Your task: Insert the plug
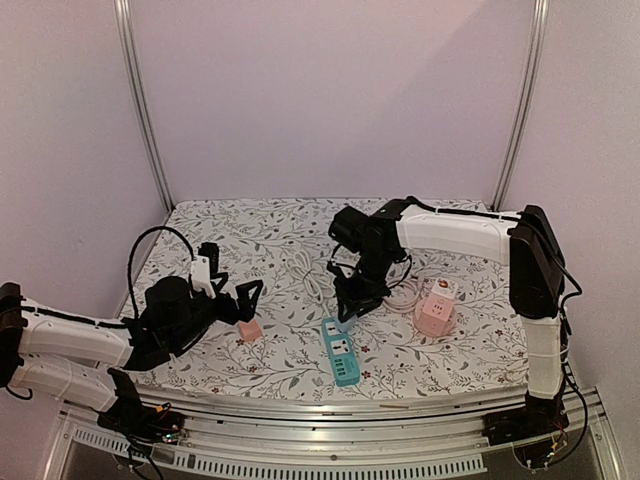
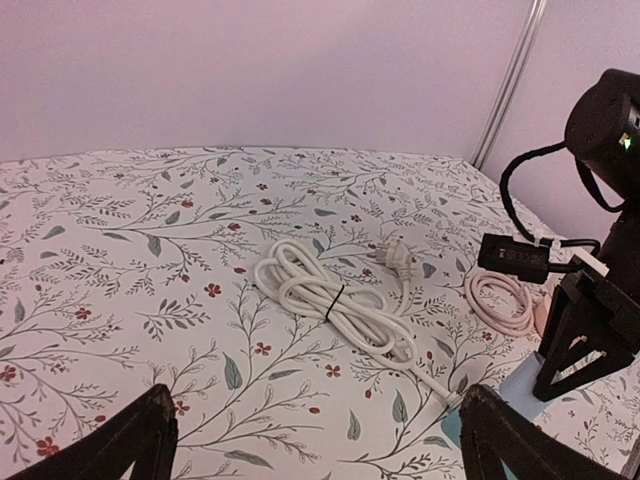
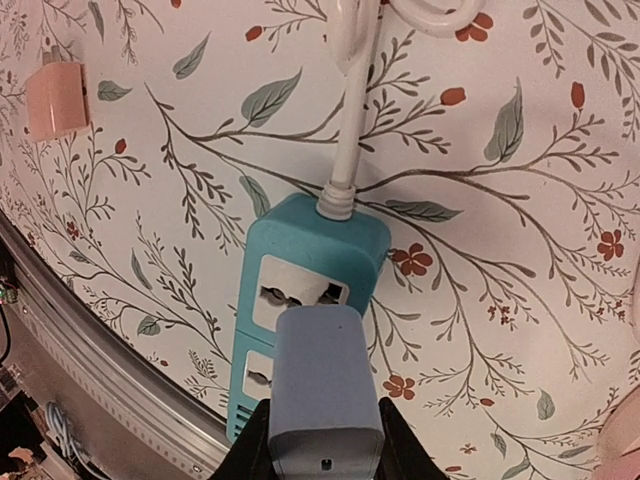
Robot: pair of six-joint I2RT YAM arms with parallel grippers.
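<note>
Plug (image 3: 325, 385), clamped in my right hand (image 3: 322, 445), hangs over the power strip (image 3: 300, 290) to meet its socket. My left hand (image 2: 320, 440) gapes empty.

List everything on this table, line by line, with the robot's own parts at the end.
power strip: one, teal, near the front edge at centre
plug: one, pale blue block, held just above the power strip
white cable: one, tied in a coil, running from the power strip's far end
cube socket: one, pink, right of the power strip
pink cable: one, coiled, beside the cube socket
small block: one, pink, left of the power strip
tablecloth: one, white with a leaf print, covering the table
left gripper: one, black, open and empty, by the small block
right gripper: one, black, shut on the plug
</note>
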